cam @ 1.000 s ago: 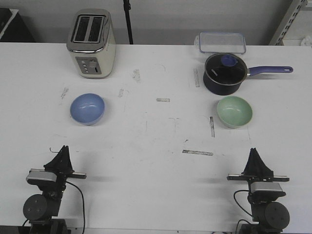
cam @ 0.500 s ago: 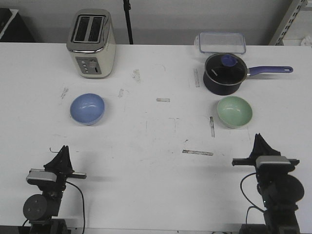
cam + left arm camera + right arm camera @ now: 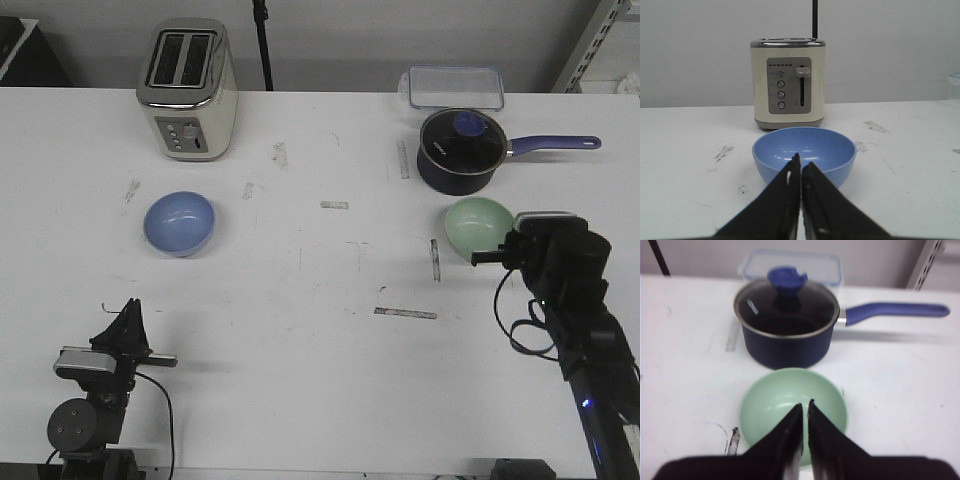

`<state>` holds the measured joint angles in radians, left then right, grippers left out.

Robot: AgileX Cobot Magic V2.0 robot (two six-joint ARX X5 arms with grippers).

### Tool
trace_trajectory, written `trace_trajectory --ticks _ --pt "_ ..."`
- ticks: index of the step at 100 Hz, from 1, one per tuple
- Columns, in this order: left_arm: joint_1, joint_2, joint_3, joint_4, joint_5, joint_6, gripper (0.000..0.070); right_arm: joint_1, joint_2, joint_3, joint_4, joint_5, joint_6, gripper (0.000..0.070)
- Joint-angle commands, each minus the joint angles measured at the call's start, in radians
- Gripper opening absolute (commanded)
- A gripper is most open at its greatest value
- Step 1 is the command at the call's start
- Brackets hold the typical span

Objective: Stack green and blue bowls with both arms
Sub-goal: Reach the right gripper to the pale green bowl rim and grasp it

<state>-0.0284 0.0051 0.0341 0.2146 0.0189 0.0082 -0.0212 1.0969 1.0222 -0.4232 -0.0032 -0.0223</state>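
The blue bowl [image 3: 179, 223] sits on the left of the white table, in front of the toaster. My left gripper [image 3: 130, 304] rests low at the near edge, shut and empty; in the left wrist view its tips [image 3: 801, 159] point at the blue bowl [image 3: 827, 147], a short way short of it. The green bowl [image 3: 474, 226] sits on the right, just in front of the saucepan. My right arm [image 3: 552, 262] is raised at its near right side. The right gripper [image 3: 805, 404] is shut and empty, its tips above the near part of the green bowl [image 3: 780, 390].
A cream toaster [image 3: 187, 88] stands at the back left. A dark saucepan [image 3: 458, 150] with a glass lid and purple handle [image 3: 555, 144] stands right behind the green bowl. A clear lidded container [image 3: 455, 87] lies behind it. Tape scraps [image 3: 405, 313] mark the table.
My right arm has risen from its rest at the near edge and moved forward to the green bowl. The left arm and both bowls have not moved.
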Motion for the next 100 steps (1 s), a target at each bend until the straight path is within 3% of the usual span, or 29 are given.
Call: trace_trajectory --ticks 1,35,51,65,76,81,100 --pt "0.002 -0.002 -0.023 0.011 0.000 -0.009 0.0002 -0.011 0.061 0.076 -0.053 0.003 0.007 0.0015" --pt "0.002 -0.002 -0.023 0.011 0.000 -0.009 0.0002 -0.090 0.349 0.360 -0.361 -0.010 0.113 0.0015" --pt "0.002 -0.002 -0.023 0.011 0.000 -0.009 0.0002 -0.144 0.462 0.441 -0.441 -0.108 0.139 0.0035" --pt "0.002 -0.002 -0.023 0.011 0.000 -0.009 0.0002 -0.189 0.517 0.455 -0.445 -0.181 0.139 0.0254" --pt "0.002 -0.002 -0.023 0.011 0.000 -0.009 0.0001 -0.211 0.547 0.455 -0.447 -0.184 0.138 0.0480" --pt "0.002 -0.002 -0.023 0.011 0.000 -0.009 0.0002 -0.217 0.556 0.455 -0.444 -0.185 0.138 0.0541" --pt "0.002 -0.002 -0.023 0.011 0.000 -0.009 0.0002 -0.221 0.599 0.455 -0.428 -0.215 0.137 0.0567"
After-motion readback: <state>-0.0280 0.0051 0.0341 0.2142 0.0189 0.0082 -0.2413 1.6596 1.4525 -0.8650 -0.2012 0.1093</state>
